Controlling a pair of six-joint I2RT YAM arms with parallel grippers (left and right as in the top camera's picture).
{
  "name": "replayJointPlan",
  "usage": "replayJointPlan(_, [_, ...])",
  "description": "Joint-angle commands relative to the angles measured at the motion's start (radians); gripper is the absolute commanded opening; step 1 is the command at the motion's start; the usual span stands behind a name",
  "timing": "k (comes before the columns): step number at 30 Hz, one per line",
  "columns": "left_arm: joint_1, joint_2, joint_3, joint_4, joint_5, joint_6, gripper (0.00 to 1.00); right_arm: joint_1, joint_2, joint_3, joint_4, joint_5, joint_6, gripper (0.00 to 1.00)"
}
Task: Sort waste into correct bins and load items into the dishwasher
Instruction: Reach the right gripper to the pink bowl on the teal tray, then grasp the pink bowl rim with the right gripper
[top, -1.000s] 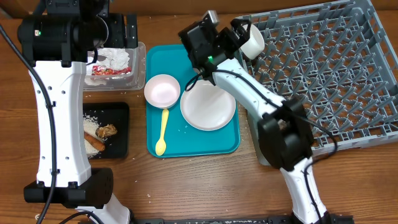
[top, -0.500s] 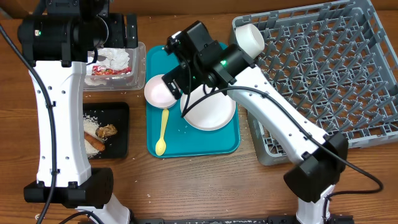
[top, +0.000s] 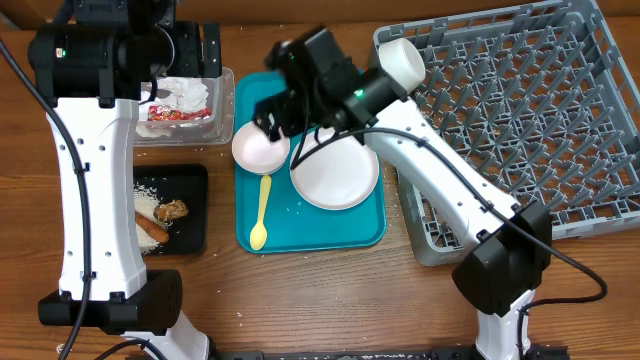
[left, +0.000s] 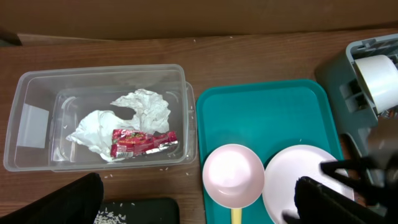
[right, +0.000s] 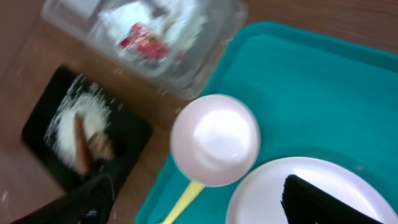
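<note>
**Waste sorted, cup racked, three dishes to go**

My right gripper (right: 198, 190) hovers over the pink bowl (top: 261, 147), fingers spread, holding nothing. My left gripper (left: 198, 200) hangs above the clear tub (left: 25, 93), fingers also spread and empty. The napkins (left: 124, 115) and red wrapper (left: 143, 142) lie in that tub; the rice (top: 152, 190), sausage stick (top: 151, 229) and crumbly clump (top: 173, 210) lie in the black tray (top: 195, 236); sorting looks finished to me. The white cup (top: 400, 62) sits at the dish rack (top: 520, 130) corner nearest the teal tray (top: 330, 232). The bowl, white plate (top: 335, 172) and yellow spoon (top: 260, 212) sit on that tray unloaded; loading has barely started.
</note>
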Motion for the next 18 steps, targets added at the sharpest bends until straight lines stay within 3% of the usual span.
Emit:
replayJointPlan(1, [0.001,0.002,0.0,0.002,-0.006,-0.003,1.0,-0.036,0.051,0.005,0.03,0.106,0.207,0.89])
replayJointPlan(18, [0.001,0.002,0.0,0.002,-0.006,-0.003,1.0,-0.032,0.18,0.005,0.116,0.146,0.245,0.8])
